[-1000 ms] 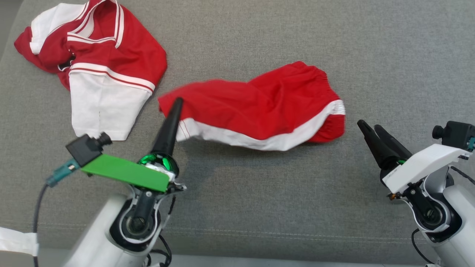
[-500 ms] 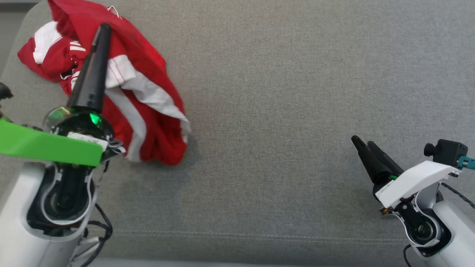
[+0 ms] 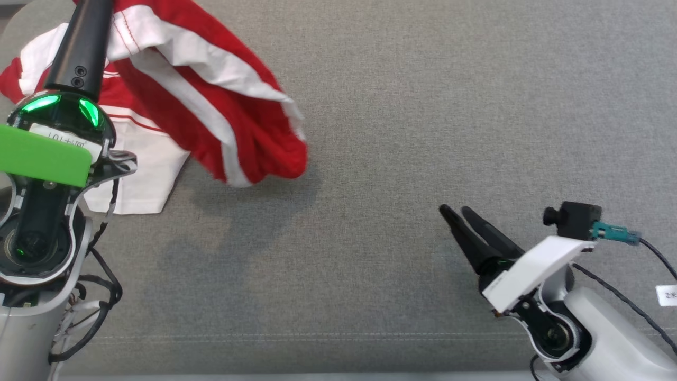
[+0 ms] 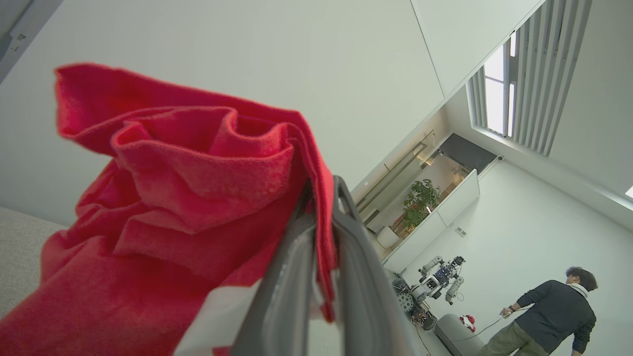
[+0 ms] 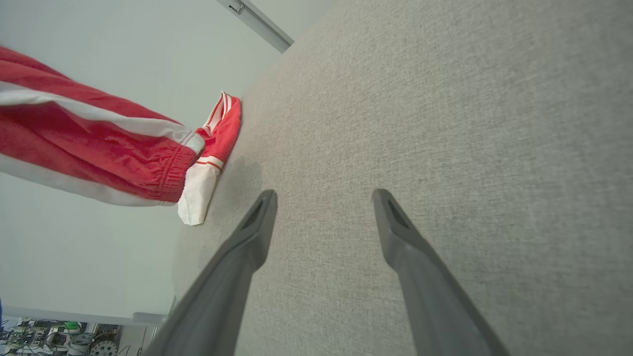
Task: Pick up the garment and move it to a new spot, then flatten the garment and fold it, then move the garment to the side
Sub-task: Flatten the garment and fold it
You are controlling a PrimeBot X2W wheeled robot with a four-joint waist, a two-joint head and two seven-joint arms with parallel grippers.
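Grey upholstered surface (image 3: 412, 95) stretches beneath both arms as the left pincer (image 4: 324, 202), its fingers pressed together on a bunch of red cloth, holds the garment (image 3: 227, 116), a pair of red shorts with white stripes, up off the fabric at the far left. The shorts hang down and to the right from the grip, their gathered elastic end lowest, and throw a soft shadow on the grey below. Behind and under them a red-and-white top (image 3: 137, 180) lies on the surface near its left edge. The right pincer (image 3: 455, 211) hovers at the near right, fingers spread wide with nothing between them, well apart from both pieces of clothing. Past the held cloth in the left wrist view, a person (image 4: 554, 316) stands near another robot (image 4: 435, 284) in a white room
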